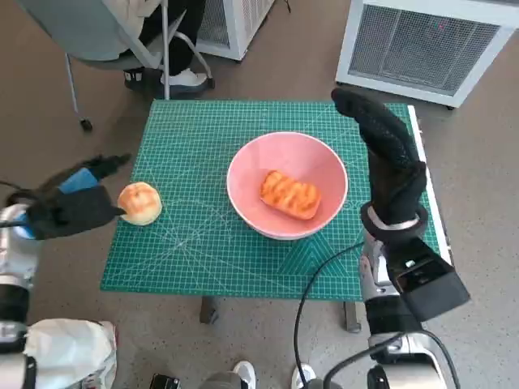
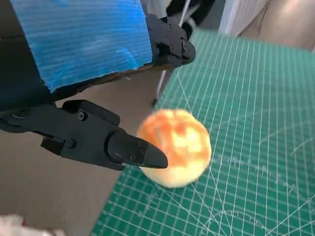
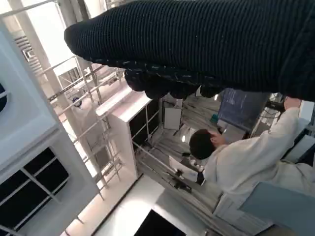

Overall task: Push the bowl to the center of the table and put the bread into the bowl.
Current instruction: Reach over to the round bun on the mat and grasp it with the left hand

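Your left hand (image 1: 71, 209), fingers spread and holding nothing, sits at the frame's left edge just touching the round bread (image 1: 139, 203), so close around it squarely before lifting toward the pink bowl (image 1: 243, 166) at center.

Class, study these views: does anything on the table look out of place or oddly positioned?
Yes. The round golden bread roll sits at the very edge of the green cutting mat, beside the left hand, and looks liable to roll off. The pink bowl already holds an oblong toasted bread piece.
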Available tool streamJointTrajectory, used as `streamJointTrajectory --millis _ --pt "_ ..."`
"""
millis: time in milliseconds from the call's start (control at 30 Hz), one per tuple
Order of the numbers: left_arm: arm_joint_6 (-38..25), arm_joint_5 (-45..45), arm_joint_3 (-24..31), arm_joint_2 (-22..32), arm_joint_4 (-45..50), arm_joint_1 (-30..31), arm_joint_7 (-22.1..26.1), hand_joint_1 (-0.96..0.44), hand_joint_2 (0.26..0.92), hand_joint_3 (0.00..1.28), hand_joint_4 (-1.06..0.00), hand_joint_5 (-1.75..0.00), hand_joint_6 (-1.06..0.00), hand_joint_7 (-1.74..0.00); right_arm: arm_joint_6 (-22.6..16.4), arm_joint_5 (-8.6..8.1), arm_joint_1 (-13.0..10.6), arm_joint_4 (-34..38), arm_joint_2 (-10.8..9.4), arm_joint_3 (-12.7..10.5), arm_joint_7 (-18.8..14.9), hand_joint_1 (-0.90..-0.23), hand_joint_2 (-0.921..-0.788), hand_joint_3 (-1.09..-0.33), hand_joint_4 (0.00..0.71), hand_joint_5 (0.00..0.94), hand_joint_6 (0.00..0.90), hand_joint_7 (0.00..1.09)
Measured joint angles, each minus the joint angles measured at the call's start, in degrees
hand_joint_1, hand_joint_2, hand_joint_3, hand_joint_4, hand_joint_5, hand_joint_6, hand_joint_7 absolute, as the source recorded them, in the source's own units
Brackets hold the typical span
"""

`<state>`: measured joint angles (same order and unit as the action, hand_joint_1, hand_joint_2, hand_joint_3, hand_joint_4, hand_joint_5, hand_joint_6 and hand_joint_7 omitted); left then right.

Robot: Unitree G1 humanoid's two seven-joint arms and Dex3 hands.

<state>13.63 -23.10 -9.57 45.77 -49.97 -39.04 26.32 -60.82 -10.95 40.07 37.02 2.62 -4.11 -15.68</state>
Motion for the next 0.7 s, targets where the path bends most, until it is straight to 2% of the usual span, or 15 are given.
streamJointTrajectory --millis 267,500,700 --pt "0.2 -1.7 -2.6 -1.9 -5.5 -2.5 -1.7 -0.35 0.894 0.0 -0.07 0.0 -0.27 0.0 -0.3 0.79 0.0 0.0 0.3 -0.4 0.1 -0.557 -0.921 -0.823 0.299 0.017 -0.001 0.75" --pt "0.2 -2.6 -4.4 -4.0 -8.5 -3.7 -3.5 -0.34 0.894 0.0 -0.08 0.0 -0.27 0.0 -0.4 2.17 0.0 0.0 0.5 -0.5 0.4 -0.562 -0.921 -0.824 0.297 0.016 -0.001 0.75" --pt "-0.9 -3.2 -5.5 -5.9 -10.7 -4.8 -4.3 -0.31 0.893 0.0 -0.09 -0.01 -0.28 -0.01 -0.4 2.36 0.0 0.0 0.6 -0.6 0.8 -0.561 -0.921 -0.825 0.297 0.016 -0.001 0.75"
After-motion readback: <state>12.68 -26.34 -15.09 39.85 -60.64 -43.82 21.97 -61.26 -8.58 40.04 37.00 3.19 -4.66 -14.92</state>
